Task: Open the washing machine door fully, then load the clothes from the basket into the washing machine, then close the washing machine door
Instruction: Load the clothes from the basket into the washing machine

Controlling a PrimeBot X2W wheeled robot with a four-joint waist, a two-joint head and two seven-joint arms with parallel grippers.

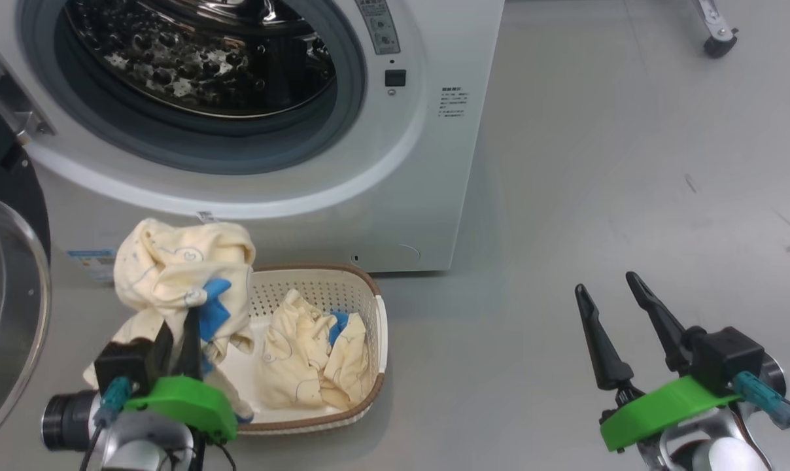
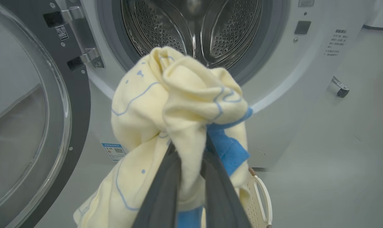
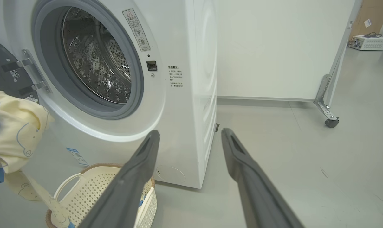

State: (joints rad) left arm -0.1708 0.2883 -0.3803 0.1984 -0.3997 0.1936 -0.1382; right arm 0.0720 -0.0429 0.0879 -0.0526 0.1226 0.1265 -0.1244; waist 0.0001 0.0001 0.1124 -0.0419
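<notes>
My left gripper (image 1: 180, 327) is shut on a cream-yellow garment with blue patches (image 1: 182, 268), held up above the left end of the basket (image 1: 369, 294), below the washing machine's open drum (image 1: 199, 59). In the left wrist view the same bunched clothes (image 2: 178, 104) hang from my left gripper (image 2: 191, 148) in front of the drum (image 2: 191, 28). More clothes (image 1: 310, 353) lie in the basket. The washing machine door (image 1: 9, 288) stands swung open at the left. My right gripper (image 1: 604, 288) is open over bare floor at the right, with nothing between its fingers.
The washing machine (image 3: 185, 95) fills the left half of the right wrist view, with the basket (image 3: 99, 186) at its foot. A white panel on a castor (image 3: 331, 122) stands to the right. Grey floor (image 1: 630, 163) lies to the right of the machine.
</notes>
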